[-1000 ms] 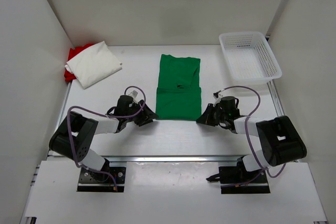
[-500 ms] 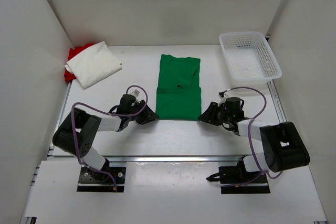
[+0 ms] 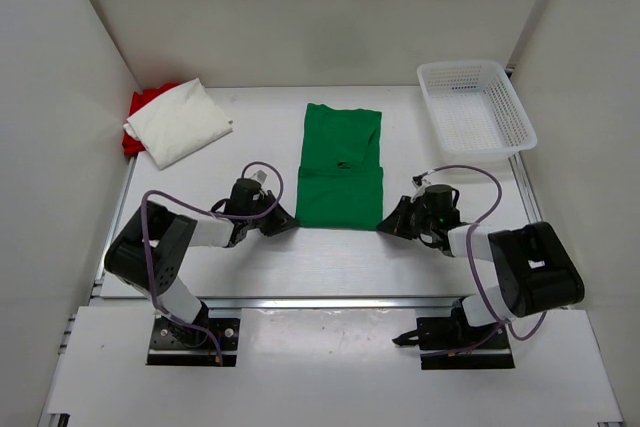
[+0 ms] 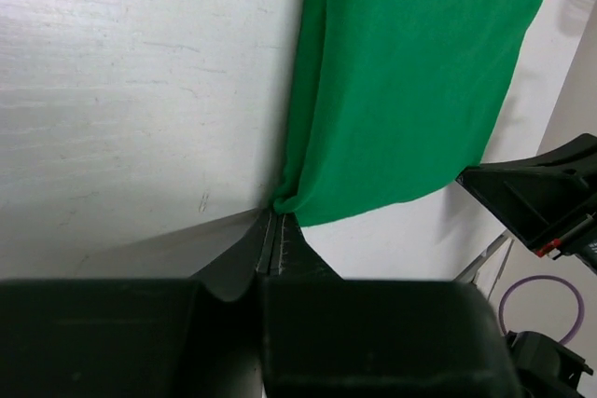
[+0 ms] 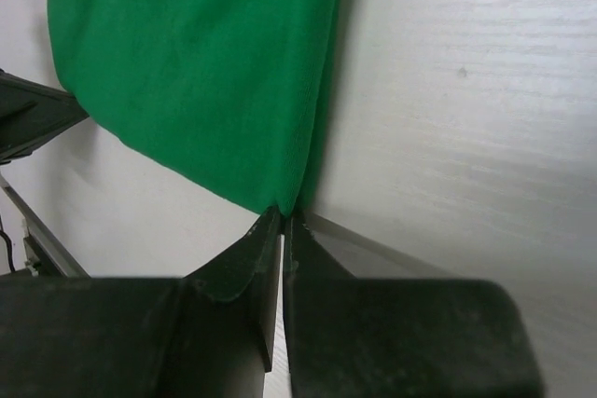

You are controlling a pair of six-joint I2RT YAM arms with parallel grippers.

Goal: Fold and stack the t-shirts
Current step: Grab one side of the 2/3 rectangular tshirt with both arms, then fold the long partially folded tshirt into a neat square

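Observation:
A green t-shirt [image 3: 341, 165], folded into a long strip, lies flat in the middle of the table. My left gripper [image 3: 289, 223] sits low at its near left corner, jaws shut with the green hem [image 4: 291, 200] pinched at the tips [image 4: 277, 217]. At the near right corner my right gripper [image 3: 385, 226] is likewise shut, the green corner [image 5: 280, 195] caught at its tips [image 5: 284, 215]. A folded white t-shirt [image 3: 178, 122] lies on a red t-shirt [image 3: 143, 103] at the back left.
A white mesh basket [image 3: 475, 107] stands at the back right. White walls close in the left, right and back sides. A metal rail [image 3: 330, 301] runs along the table's near edge between the arm bases.
The left gripper went from parted to shut on the green shirt's near left corner. The left gripper edged slightly toward the shirt; the shirt itself has not moved.

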